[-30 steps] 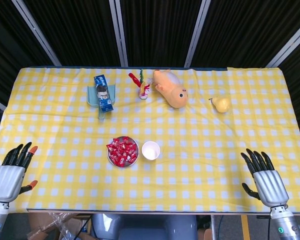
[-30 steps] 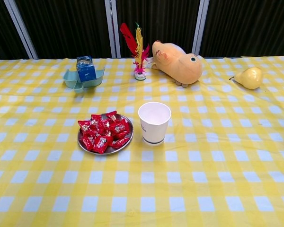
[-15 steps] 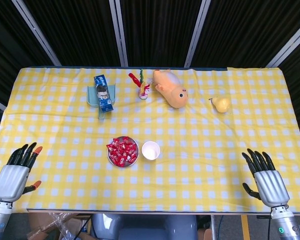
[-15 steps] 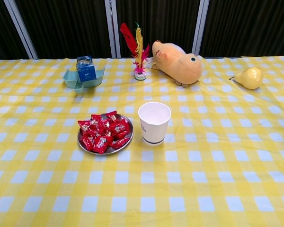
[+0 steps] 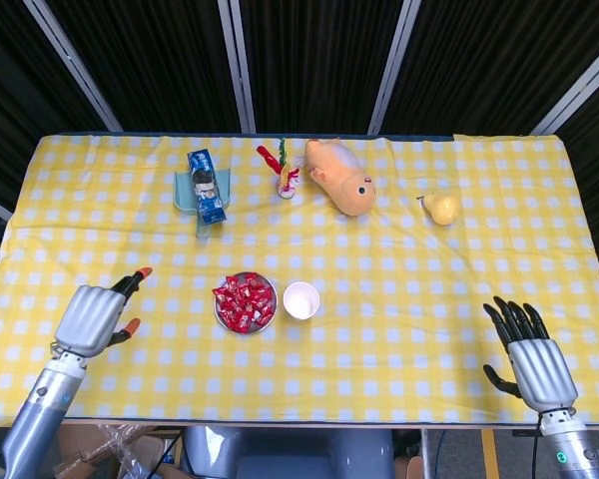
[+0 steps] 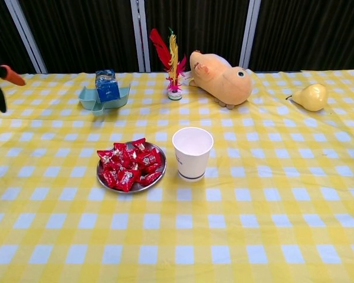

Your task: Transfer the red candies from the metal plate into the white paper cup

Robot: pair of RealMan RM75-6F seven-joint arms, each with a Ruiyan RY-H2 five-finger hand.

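Observation:
A pile of red candies (image 5: 245, 300) (image 6: 130, 165) lies on a small round metal plate (image 5: 223, 319) (image 6: 157, 177) near the middle of the table. Just to its right stands the empty white paper cup (image 5: 300, 299) (image 6: 192, 152), upright. My left hand (image 5: 92, 314) hovers left of the plate, holding nothing, its orange-tipped fingers (image 6: 6, 75) apart and pointing toward the plate. My right hand (image 5: 527, 349) hovers over the table's front right edge, fingers spread, empty, and it does not show in the chest view.
At the back stand a teal tray (image 5: 187, 192) with a blue carton (image 6: 107, 86), a feather shuttlecock (image 5: 283, 170), an orange plush toy (image 5: 339, 176) and a yellow pear (image 5: 441, 208). A yellow checked cloth (image 5: 399, 279) covers the table.
My left hand has moved right from the front left edge toward the plate; its fingertips now show in the chest view. The right hand has stayed put.

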